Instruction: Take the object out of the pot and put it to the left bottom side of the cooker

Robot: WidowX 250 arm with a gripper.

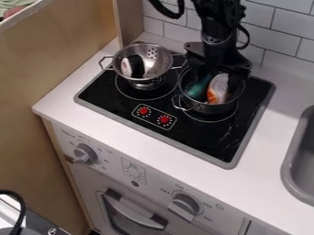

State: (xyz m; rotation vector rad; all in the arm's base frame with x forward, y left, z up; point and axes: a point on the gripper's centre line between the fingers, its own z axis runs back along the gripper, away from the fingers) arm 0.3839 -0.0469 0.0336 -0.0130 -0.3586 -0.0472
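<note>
The dark metal pot (210, 108) stands on the right burner of the black cooker (190, 142). Inside it lie an orange-and-white piece (217, 88), on the right, and a teal-green object (198, 88) to its left. My black gripper (217, 59) hangs down from the top edge over the back of the pot, its lower end at the rim. It covers the pot's back part, and I cannot tell whether it touches either piece.
A steel colander (157, 59) holding a black-and-white piece (133, 66) stands on the left burner, close beside the pot. Two red knobs mark the cooker's front middle. A grey sink (293, 160) lies at the right, a wooden panel (67, 59) at the left, and a tiled wall behind.
</note>
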